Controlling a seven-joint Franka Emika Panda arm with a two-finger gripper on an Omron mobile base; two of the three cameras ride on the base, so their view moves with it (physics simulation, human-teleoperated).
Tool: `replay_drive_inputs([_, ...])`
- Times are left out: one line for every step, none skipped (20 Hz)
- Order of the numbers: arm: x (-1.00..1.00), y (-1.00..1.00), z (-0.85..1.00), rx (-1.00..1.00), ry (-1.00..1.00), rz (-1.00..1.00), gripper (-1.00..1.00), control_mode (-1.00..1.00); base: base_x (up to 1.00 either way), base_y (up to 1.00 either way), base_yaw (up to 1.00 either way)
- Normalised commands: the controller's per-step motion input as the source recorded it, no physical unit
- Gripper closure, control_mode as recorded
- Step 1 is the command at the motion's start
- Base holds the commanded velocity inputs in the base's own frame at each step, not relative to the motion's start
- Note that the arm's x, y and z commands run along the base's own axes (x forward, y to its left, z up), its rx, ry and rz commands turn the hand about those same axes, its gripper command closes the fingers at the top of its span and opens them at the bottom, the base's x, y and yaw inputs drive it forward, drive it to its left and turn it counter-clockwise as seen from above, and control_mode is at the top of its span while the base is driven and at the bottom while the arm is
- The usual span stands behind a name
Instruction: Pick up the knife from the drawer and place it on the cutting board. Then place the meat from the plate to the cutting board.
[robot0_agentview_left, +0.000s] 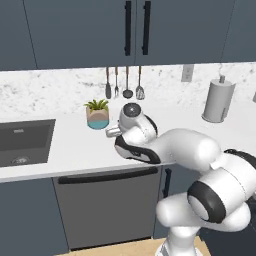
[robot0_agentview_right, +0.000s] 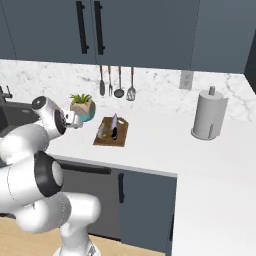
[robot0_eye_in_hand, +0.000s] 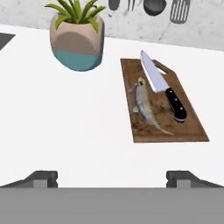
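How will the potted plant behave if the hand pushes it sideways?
The potted plant looks squat with a rounded body, so it would probably slide on the smooth white counter rather than tip. A push high up, at the leaves, might rock it.

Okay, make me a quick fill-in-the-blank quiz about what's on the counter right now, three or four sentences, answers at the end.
1. The knife lies on the ____.
2. Beside the knife, on the same cutting board, lies the ____.
3. The pot beside the board holds a green ____.
4. The gripper hangs over bare counter with its jaws ____.

Missing words: cutting board; meat; plant; open
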Motion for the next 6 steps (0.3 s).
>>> replay_drive_inputs([-1.00,0.74,0.48,0.00,0.00,0.03,-1.00,-1.00,0.00,0.00,0.00])
replay_drive_inputs([-1.00,0.60,0.29,0.00,0.00,0.03,-1.00,-1.00,0.00,0.00,0.00])
replay_drive_inputs([-1.00,0.55,0.16,0.00,-0.05,0.03,-1.00,-1.00,0.00,0.00,0.00])
replay_drive_inputs([-1.00,0.47,0.04,0.00,-0.07,0.02,-1.00,-1.00,0.00,0.00,0.00])
replay_drive_inputs([-1.00,0.39,0.01,0.00,-0.09,0.02,-1.00,-1.00,0.00,0.00,0.00])
replay_drive_inputs([-1.00,0.24,0.00,0.00,-0.13,0.00,-1.00,-1.00,0.00,0.00,0.00])
